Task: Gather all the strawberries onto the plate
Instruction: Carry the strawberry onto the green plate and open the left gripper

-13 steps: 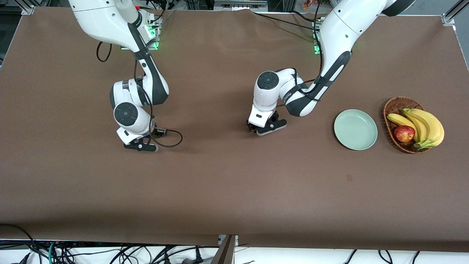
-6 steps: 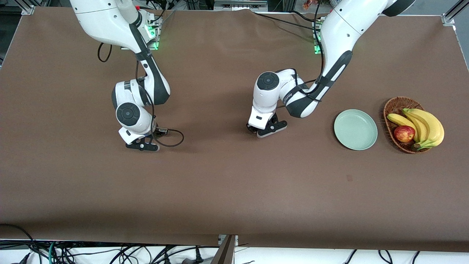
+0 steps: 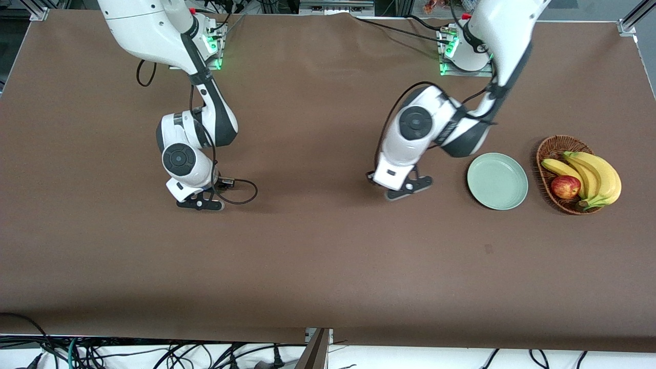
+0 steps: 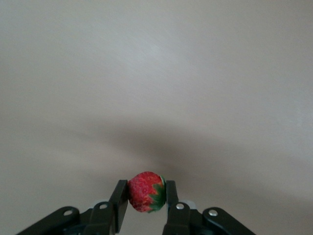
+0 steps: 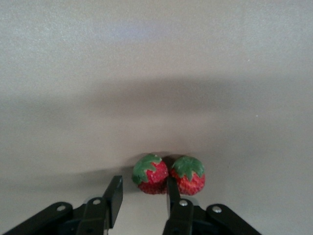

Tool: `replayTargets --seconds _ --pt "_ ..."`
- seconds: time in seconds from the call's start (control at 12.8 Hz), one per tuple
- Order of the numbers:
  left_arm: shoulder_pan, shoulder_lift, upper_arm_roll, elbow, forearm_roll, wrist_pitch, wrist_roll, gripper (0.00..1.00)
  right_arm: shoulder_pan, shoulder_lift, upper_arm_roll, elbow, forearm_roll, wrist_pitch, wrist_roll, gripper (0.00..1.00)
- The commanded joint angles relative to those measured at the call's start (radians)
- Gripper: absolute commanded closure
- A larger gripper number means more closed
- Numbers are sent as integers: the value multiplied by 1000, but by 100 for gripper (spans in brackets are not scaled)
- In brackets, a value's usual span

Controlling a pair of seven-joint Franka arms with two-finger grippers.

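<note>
The brown desk [image 3: 318, 256] carries the wicker basket [image 3: 551, 148] with bananas [image 3: 597, 177] and an apple [image 3: 565, 186] at the left arm's end, and just beside it, toward the middle, the pale green plate [image 3: 497, 181], which has no fruit on it.

The left hand [image 3: 405, 189] is raised over the desk near the plate on its middle-of-the-desk side. In its wrist view the fingers [image 4: 119, 203] are closed on one strawberry [image 4: 145, 191], pinched across its sides with the leafy cap turned toward one pad.

The right hand [image 3: 200, 204] is down at the desk toward the right arm's end. Its wrist view shows the two other strawberries [image 5: 167, 175] lying touching each other on the desk; the fingers [image 5: 113, 196] stand partly apart around one of them, with one finger pushed in between the pair, and I cannot tell whether they grip it.

The berries look tiny and light, probably soft or slick-skinned. A light pinch across the widest part of the body seems safest, since a hold on the tapered tip or the cap may squirt the berry out.
</note>
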Motion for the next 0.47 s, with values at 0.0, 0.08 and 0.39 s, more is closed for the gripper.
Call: replayTargets --seconds 0.0,0.08,0.39 --pt "19 -125 110 -86 -101 -78 265 93 -12 6 -2 -29 15 57 -60 58" --pt "22 -157 162 -118 -124 -81 359 93 -21 12 -2 -29 15 63 -66 58" --pt "24 -240 419 -215 -208 -108 808 93 -23 17 -2 -29 15 67 -66 88"
